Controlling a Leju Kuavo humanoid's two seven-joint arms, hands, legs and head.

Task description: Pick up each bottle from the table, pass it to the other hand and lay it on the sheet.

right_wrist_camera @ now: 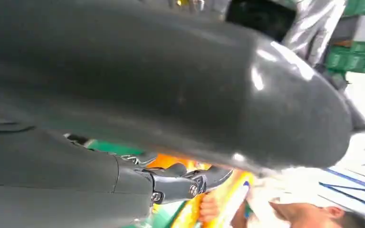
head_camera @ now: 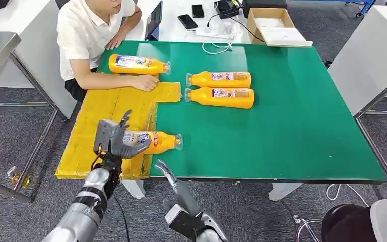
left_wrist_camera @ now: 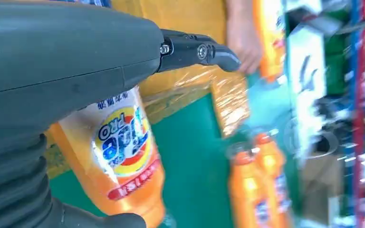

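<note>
Orange and lying on its side, the nearest bottle point(head_camera: 153, 141) sits at the near edge of the yellow sheet point(head_camera: 106, 108), its cap end reaching out over the green desk point(head_camera: 292, 121). The left hand point(head_camera: 113, 141) is wide open above its label end, not gripping it; the left wrist view shows the bottle's label point(left_wrist_camera: 123, 142) below the hand's grey cover. The right hand point(head_camera: 169, 174) hangs just below the desk's near edge, fingers stretched up toward the bottle and apart, holding nothing.

Two more bottles point(head_camera: 220, 88) lie side by side on the bare green surface past the sheet's far corner, caps pointing toward the sheet. A fourth bottle point(head_camera: 138, 64) lies at the far left of the desk, next to a person's forearm; that person's hand point(head_camera: 146, 82) rests on the sheet's far edge. A cardboard box point(head_camera: 274, 26) and two phones point(head_camera: 191, 16) lie on the white table beyond.
</note>
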